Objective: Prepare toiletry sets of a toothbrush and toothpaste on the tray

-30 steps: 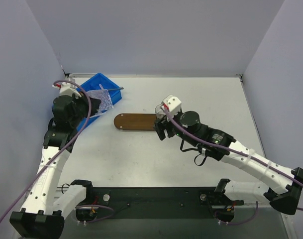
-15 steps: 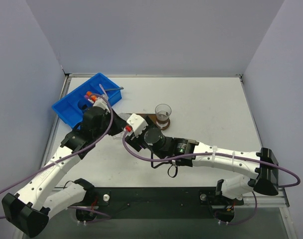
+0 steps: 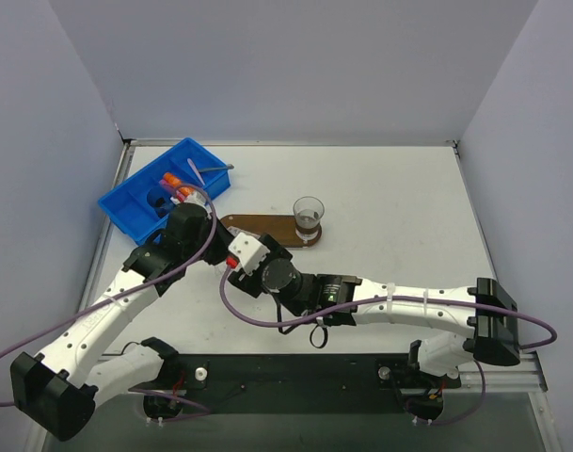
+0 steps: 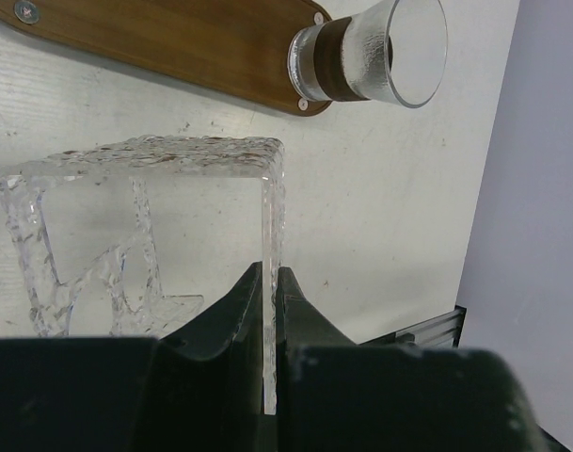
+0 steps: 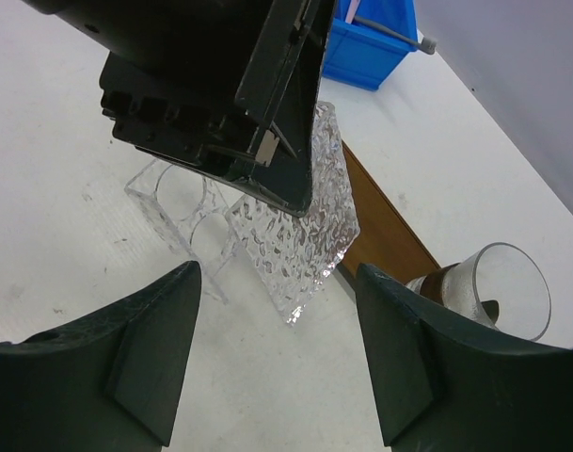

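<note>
Near side of tray [image 3: 258,229]: we see left gripper [image 4: 267,282] clamped on clear holder [image 4: 145,217] wall, right gripper [image 5: 275,273] spread open, empty. Edge-only pinch could let holder twist or slip. Toothpaste [image 3: 170,179] sits in bin [image 3: 124,205] beyond tray's left end.

I work in a robot lab cell. Plain grey walls [image 3: 295,66] box in my white desk [image 3: 399,179] and mounting rail [image 3: 295,372].
</note>
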Controlling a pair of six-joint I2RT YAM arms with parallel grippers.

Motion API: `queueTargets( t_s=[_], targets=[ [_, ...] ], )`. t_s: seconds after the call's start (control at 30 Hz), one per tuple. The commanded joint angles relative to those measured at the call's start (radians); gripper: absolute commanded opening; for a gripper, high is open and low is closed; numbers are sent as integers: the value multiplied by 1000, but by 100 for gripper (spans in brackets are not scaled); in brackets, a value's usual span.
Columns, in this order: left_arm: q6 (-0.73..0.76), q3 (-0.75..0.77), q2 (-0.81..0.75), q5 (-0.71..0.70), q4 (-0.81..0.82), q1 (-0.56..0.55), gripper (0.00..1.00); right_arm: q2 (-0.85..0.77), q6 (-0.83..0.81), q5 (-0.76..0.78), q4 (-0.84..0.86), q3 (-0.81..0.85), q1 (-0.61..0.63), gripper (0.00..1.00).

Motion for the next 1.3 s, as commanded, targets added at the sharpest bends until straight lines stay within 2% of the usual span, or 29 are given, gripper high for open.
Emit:
queueTargets(
  t_s=[0.0, 0.23, 0.4, 0.5, 0.8, 0.93, 0.97, 1.03, 1.07, 1.17, 1.2, 1.27],
  targets=[
    [-32, 56, -2, 23, 14, -12, 0, 33, -23, 57, 54, -5, 6, 61],
    [-37, 59, -6, 36, 12, -13, 0, 57, -14, 48, 65, -25, -1, 60],
    [-14, 70, -6, 26, -15, -13, 0, 117, -25, 77, 63, -5, -30, 51],
    [-12, 72, -3, 43, -15, -13, 0, 149, -57, 91, 68, 16, -35, 50],
    [-28, 59, 7, 71, 9, -13, 0, 238, -123, 209, 181, 24, -37, 45],
    [-21, 59, 20, 76, 12, -13, 0, 258, -129, 240, 206, 28, -37, 31],
    [-21, 58, 20, 79, 14, -13, 0, 261, -129, 244, 204, 31, -37, 23],
    [-21, 53, 20, 85, 29, -13, 0, 264, -131, 252, 203, 35, -35, 15],
    [-21, 50, 18, 85, 34, -13, 0, 264, -131, 258, 203, 33, -35, 8],
    [-17, 47, 14, 77, 46, -13, 0, 260, -129, 267, 203, 27, -37, 0],
    [-15, 49, 12, 77, 51, -13, 1, 258, -129, 271, 204, 24, -37, 0],
    [-11, 52, 12, 74, 54, -13, 9, 247, -109, 271, 204, 13, -40, 0]
  ],
)
